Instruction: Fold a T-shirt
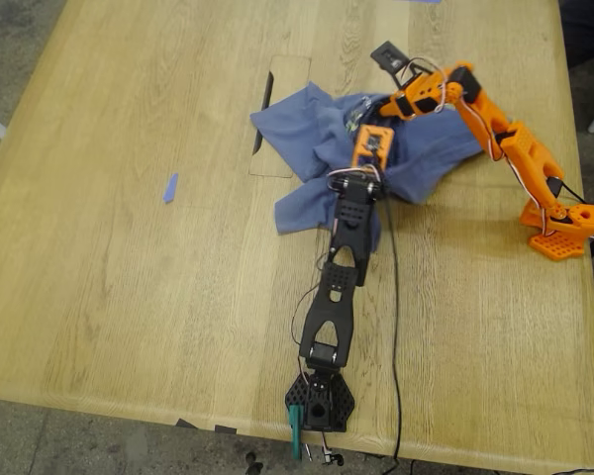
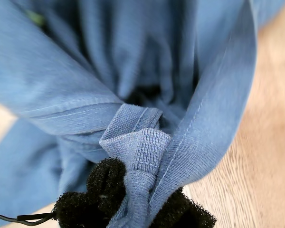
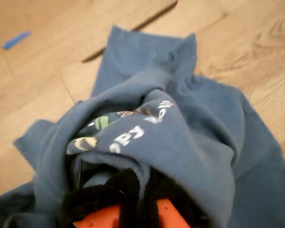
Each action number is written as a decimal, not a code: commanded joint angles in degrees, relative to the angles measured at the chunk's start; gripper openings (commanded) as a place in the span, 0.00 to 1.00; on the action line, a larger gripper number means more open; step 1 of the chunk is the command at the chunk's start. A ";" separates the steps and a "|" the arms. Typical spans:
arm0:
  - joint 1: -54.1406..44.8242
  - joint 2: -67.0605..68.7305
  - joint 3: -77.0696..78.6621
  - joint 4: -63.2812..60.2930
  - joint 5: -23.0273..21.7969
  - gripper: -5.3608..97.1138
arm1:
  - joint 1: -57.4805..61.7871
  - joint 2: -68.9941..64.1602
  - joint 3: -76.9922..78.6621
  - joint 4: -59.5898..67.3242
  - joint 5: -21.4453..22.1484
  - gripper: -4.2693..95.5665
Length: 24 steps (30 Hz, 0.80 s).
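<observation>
T-shirt [image 1: 317, 134]: soft matt knit cloth. Table [image 1: 129, 277]: matt grained wood.

Wooden table [image 1: 129, 277], small blue strip [image 1: 170, 187]

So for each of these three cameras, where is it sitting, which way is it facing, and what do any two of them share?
Exterior view: high above, looking down on the table, both arms and the T-shirt.
First wrist view: on my first gripper, looking along its black pads, clamped on the shirt's ribbed edge.
Second wrist view: on my second gripper, looking over bunched printed cloth toward a blue scrap.
Shared: exterior and second wrist views both show the scrap.
</observation>
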 commanded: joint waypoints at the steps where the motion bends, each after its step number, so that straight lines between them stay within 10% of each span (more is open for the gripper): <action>1: -3.16 17.49 -1.05 0.44 0.53 0.05 | -1.05 7.29 -0.88 -0.62 -0.53 0.04; 24: -13.01 34.28 -1.32 -19.16 1.14 0.05 | 7.21 27.95 -0.88 -9.84 -1.93 0.04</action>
